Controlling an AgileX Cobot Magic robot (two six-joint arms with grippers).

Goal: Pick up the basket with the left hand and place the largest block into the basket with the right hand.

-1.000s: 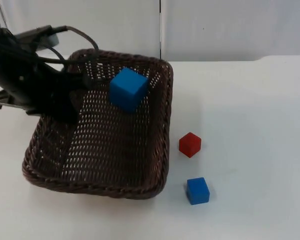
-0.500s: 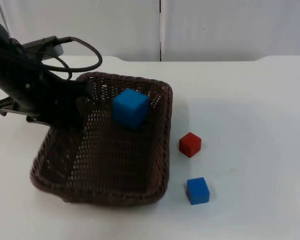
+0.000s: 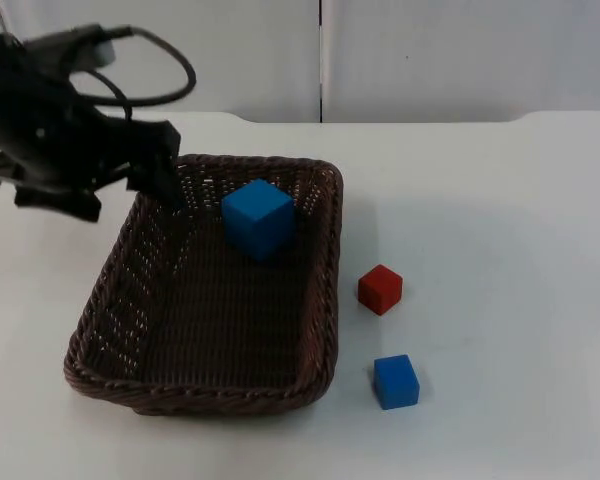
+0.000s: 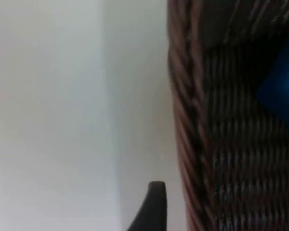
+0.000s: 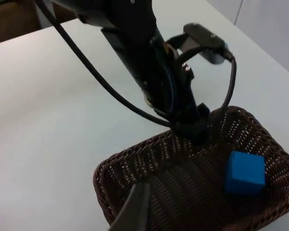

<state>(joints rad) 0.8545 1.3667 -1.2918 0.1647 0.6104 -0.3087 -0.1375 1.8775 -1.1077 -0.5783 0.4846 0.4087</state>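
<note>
Left jaws point(image 3: 158, 185) at basket point(image 3: 210, 390) far rim, state unclear; large blue block point(image 3: 258, 218) inside.

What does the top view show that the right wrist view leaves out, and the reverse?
Top view alone: the small red block and small blue block on the table beside the basket, plus the grey partition wall. Right wrist view alone: a black fingertip of the right gripper. Both: the basket with the large blue block inside, and the left gripper at its rim.

Left gripper point(image 3: 158, 178) angled downward from its raised arm
</note>
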